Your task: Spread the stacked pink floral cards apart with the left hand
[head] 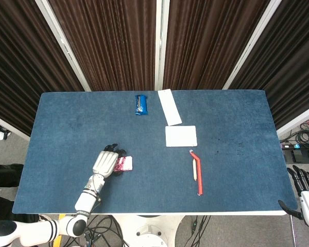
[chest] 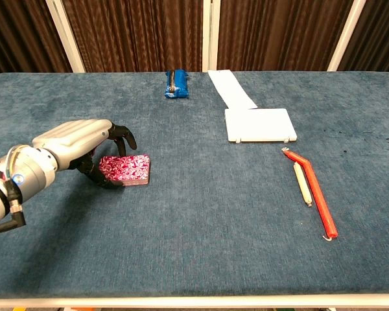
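On the blue felt-covered counter (chest: 194, 246), the left hand (chest: 78, 144) reaches in from the near left edge and arches over the small stack of pink floral cards (chest: 126, 170), which lies flat on the near left part of the counter. The hand's pale back covers the left end of the stack, and its dark fingertips (chest: 120, 139) curl down at the far and near edges of the cards; whether they pinch the stack or only touch it cannot be told, and the cards sit as one squared pile. In the head view the same left hand (head: 104, 163) hides only the left end of the stack of pink floral cards (head: 124, 163), leaving most of it showing. The right hand (head: 305, 198) hangs off the counter's near right corner, apart from everything on it, its dark fingers spread and holding nothing. To the right of centre, well apart from the cards, a long thin red stick with a bent far end (chest: 314, 193) lies just beside a shorter cream-coloured stick (chest: 303, 183). Further back sits a flat white rectangular board (chest: 259, 124), and behind it, touching its far left corner, a narrow white paper strip (chest: 232, 89) runs at a slant toward the far edge. Left of that strip, near the far edge, lies a small blue wrapped packet (chest: 176, 84). Dark brown curtains (chest: 136, 35) hang behind the counter.
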Motion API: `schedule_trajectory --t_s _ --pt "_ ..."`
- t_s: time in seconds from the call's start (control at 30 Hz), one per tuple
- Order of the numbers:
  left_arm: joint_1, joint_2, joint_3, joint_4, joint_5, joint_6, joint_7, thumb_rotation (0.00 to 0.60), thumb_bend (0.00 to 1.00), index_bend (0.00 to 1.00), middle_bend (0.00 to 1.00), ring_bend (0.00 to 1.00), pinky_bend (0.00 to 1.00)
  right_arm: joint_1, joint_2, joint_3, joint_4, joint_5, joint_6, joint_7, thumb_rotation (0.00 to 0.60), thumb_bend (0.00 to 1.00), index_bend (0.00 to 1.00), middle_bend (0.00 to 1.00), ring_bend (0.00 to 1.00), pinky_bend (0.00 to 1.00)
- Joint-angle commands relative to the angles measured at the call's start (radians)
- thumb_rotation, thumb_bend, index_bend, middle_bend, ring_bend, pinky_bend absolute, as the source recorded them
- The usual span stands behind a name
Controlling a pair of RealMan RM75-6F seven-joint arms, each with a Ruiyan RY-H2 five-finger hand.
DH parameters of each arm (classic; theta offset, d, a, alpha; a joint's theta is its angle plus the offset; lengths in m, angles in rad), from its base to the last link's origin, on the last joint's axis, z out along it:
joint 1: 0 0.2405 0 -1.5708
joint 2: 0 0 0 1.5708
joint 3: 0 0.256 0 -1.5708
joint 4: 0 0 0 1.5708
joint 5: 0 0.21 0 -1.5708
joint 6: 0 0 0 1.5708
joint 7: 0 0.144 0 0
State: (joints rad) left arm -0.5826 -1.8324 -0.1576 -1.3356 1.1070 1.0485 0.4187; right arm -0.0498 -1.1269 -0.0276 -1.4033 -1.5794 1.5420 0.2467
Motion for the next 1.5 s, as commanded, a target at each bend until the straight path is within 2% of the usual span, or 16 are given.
schedule_trajectory --t_s 0.03,0.33,0.77,1.1,1.27,1.5 --pt "0.0 0.0 0.002 0.0 0.002 0.002 0.0 0.6 0.21 0.31 0.38 0.11 0.16 0.0 -0.001 0.0 0.001 0.0 -0.001 0.001 0.6 0.12 0.0 0.0 0.0 0.0" --pt "-0.002 0.001 0.004 0.0 -0.003 -0.005 -0.012 0.6 0.22 0.33 0.4 0.11 0.16 0.0 -0.001 0.002 0.005 0.004 -0.002 0.005 0.6 0.12 0.0 0.0 0.0 0.0" --pt "0.009 -0.003 0.007 0.021 0.055 0.019 -0.102 0.6 0.23 0.37 0.44 0.14 0.17 -0.002 0.0 0.002 0.003 0.002 0.002 0.005 0.6 0.12 0.0 0.0 0.0 0.0" --pt "0.029 0.034 0.0 0.007 0.079 0.046 -0.16 0.6 0.24 0.37 0.44 0.14 0.17 -0.004 0.003 0.002 -0.001 -0.001 0.007 0.001 0.6 0.12 0.0 0.0 0.0 0.0" --pt "0.043 0.069 -0.025 0.029 0.073 0.062 -0.205 0.6 0.23 0.37 0.44 0.14 0.17 -0.005 0.005 0.001 -0.006 -0.004 0.01 -0.005 0.6 0.12 0.0 0.0 0.0 0.0" --pt "0.047 0.091 -0.078 0.135 0.04 0.062 -0.275 0.6 0.24 0.37 0.45 0.14 0.17 -0.005 0.006 0.0 -0.021 -0.006 0.009 -0.028 0.6 0.12 0.0 0.0 0.0 0.0"
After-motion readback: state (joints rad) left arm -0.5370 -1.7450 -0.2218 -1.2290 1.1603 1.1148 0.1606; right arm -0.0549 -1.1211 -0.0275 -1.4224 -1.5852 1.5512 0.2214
